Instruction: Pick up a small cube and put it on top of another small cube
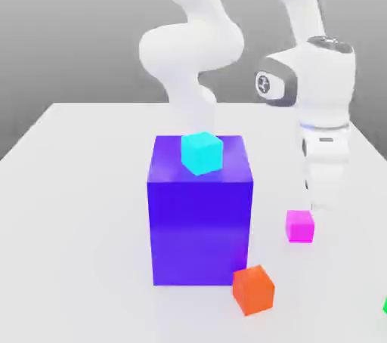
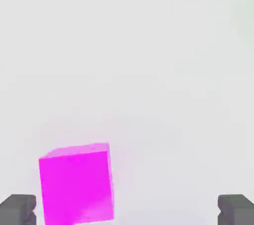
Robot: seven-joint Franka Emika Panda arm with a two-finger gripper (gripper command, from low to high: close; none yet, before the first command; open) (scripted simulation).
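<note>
step: approach to magenta cube point(image 2: 75, 183) | gripper point(image 2: 127, 210) spread wide, empty | next: centre over cube, descend, clamp

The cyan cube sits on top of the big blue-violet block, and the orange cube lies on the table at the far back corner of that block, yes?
Not quite. The cyan cube does sit on the blue-violet block, but the orange cube lies on the table at the block's near front corner, toward the exterior view's right. The exterior view shows this.
</note>
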